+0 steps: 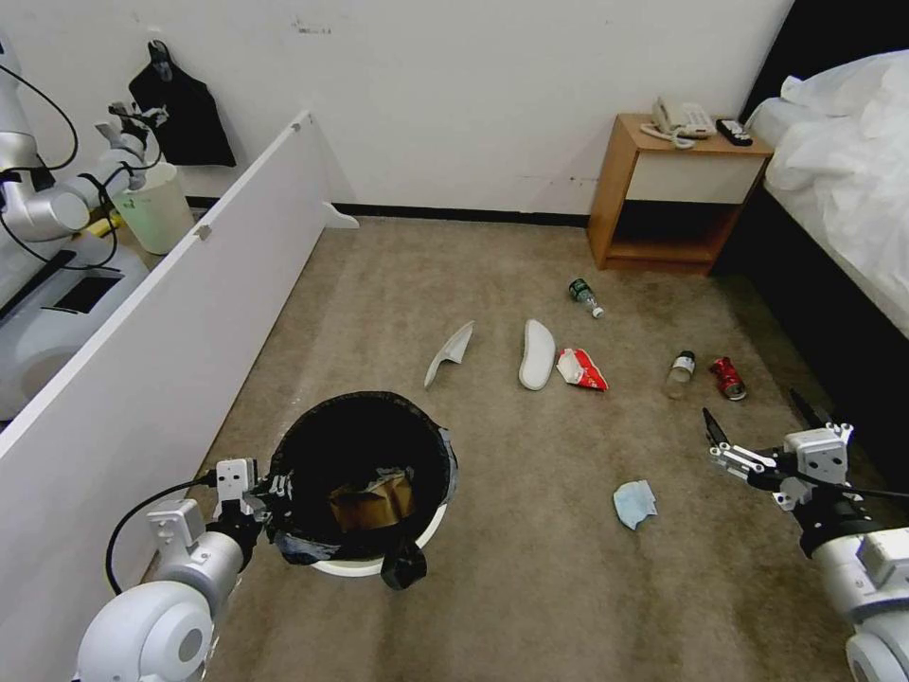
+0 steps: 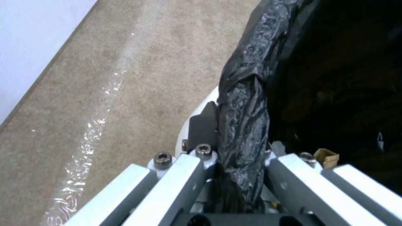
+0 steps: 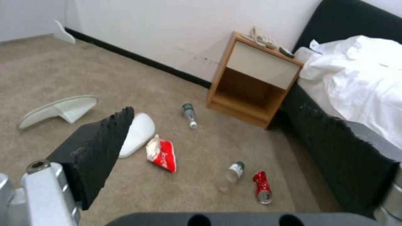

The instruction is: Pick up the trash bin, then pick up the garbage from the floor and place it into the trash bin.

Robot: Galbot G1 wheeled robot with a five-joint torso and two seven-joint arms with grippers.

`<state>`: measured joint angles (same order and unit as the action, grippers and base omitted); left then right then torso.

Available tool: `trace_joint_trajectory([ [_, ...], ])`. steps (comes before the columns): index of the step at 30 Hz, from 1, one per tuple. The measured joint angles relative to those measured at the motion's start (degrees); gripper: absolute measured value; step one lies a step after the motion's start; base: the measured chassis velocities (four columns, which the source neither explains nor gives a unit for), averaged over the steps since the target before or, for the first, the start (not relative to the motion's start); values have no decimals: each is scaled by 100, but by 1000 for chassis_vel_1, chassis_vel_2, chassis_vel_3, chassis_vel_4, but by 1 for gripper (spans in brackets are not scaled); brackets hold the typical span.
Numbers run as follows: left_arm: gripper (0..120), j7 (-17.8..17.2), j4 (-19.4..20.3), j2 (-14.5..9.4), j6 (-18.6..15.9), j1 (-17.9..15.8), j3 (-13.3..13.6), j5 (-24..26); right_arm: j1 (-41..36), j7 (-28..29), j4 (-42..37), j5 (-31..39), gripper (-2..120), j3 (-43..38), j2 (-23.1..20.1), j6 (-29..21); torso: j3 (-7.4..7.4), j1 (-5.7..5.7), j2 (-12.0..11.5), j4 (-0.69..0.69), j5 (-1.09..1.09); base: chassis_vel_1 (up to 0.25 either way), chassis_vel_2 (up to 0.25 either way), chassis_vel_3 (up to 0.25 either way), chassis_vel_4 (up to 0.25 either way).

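Even, bright indoor light is filling the room, throwing only soft shadows. The carpet [image 2: 125, 78] is showing a streak of glare in the left wrist view, and the black bag [image 2: 245, 113] is glinting. Straight edges are bowing in the head view; both wrist views are looking soft.

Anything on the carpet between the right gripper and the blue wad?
Nothing: in the head view, bare floor separates the open right gripper from the light-blue wad.

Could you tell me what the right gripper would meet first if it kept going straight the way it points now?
Probably the nightstand beyond the small clear bottle and the red can. The open right gripper points forward and nearly level over them with nothing between; depth is uncertain.
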<state>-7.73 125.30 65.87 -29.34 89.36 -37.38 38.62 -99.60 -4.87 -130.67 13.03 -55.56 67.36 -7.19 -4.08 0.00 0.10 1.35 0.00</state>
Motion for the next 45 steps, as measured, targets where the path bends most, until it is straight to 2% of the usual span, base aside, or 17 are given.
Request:
trace_joint_trajectory([
  [7, 1, 87, -152, -55, 1, -70, 62, -64, -46, -30, -13, -61, 100, -58, 140, 34, 0, 0, 0, 1, -1, 0, 0, 0, 0],
  [13, 1, 193, -274, -128, 41, -121, 102, -130, -43, -120, -58, -340, 100, -1, 527, 48, -1, 0, 1, -1, -1, 0, 0, 0, 0],
  [17, 1, 247, -277, -127, 66, -138, 105, -115, -86, -134, -84, -382, 100, -6, 604, 58, -1, 0, 1, 1, 0, -27, -27, -42, -36],
  [24, 1, 231, -281, -110, 116, -140, 87, -43, -192, -143, -111, -374, 100, -51, 596, 83, 0, 0, 1, 3, 0, -42, -31, -35, -39],
  [28, 1, 158, -277, -125, 124, -133, 88, 19, -177, -146, -110, -369, 100, -42, 629, 101, 0, 0, 1, -3, 0, 0, 0, 0, 0],
  [38, 1, 128, -291, -100, 176, -105, 87, 10, -82, -248, -47, -427, 100, 20, 642, 148, 0, 0, 1, 1, 0, 0, 0, 0, 0],
  [45, 1, 159, -501, -23, 263, -214, 141, -96, 183, -292, 105, -454, 100, 130, 555, 149, 0, 0, 0, 1, 0, 0, 0, 0, 0],
])
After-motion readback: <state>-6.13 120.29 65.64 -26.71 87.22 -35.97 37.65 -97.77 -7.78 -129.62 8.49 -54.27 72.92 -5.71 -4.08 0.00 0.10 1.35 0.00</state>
